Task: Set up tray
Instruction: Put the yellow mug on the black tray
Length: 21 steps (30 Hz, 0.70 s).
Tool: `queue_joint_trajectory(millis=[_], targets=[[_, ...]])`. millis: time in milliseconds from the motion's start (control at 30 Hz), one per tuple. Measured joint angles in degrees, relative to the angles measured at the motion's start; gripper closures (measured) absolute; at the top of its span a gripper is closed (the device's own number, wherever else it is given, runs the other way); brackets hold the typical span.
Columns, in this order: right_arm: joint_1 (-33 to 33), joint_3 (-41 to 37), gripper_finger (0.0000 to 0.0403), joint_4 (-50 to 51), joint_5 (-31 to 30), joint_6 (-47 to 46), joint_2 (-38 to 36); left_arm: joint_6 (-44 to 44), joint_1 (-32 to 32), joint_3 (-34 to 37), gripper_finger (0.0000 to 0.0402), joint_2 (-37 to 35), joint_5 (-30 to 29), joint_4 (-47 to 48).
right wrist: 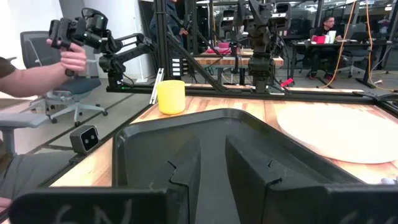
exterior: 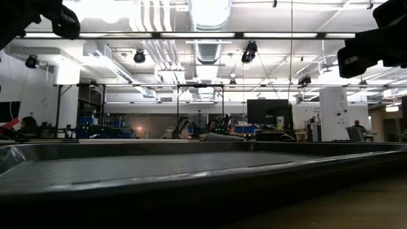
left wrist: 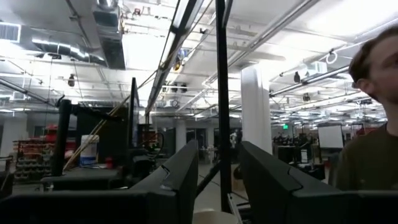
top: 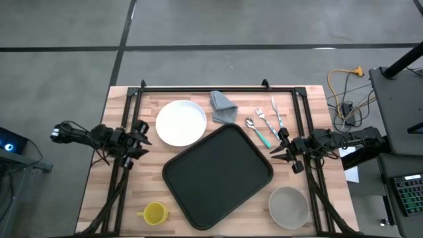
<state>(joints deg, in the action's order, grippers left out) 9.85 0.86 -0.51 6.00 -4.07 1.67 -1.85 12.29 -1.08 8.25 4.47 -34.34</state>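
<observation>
High view: we see the tray (top: 218, 175) lying flat in the middle of the wooden table (top: 99, 192), turned at an angle.
Our left gripper (top: 147, 141) hangs at the table's left side, fingers spread apart and empty; the right gripper (top: 273, 153) sits just off the tray's right edge, its fingers (right wrist: 249, 165) parted by a narrow gap with nothing between them. Beside the tray's far-left corner rests a white plate (top: 180, 122), with a grey cloth (top: 223, 107) and cutlery (top: 266, 123) along the far edge. A yellow cup (top: 154, 213) stands near-left, a grey bowl (top: 289, 205) near-right. A person's hand (right wrist: 73, 60) grips a device in the right wrist view.
</observation>
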Motion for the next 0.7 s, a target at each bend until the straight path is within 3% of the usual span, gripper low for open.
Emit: queue_joint_trajectory(millis=[400,700], targets=[[-0.02,0.01,0.0335,0.01,-0.02,0.0,0.0,-0.76,0.01,-1.49,0.0297,0.76,0.03,-6.26],[-0.02,0.0,0.0335,0.0,-0.02,0.01,-0.02,0.33,0.02,-12.2,0.0297,12.03,8.32,1.14]])
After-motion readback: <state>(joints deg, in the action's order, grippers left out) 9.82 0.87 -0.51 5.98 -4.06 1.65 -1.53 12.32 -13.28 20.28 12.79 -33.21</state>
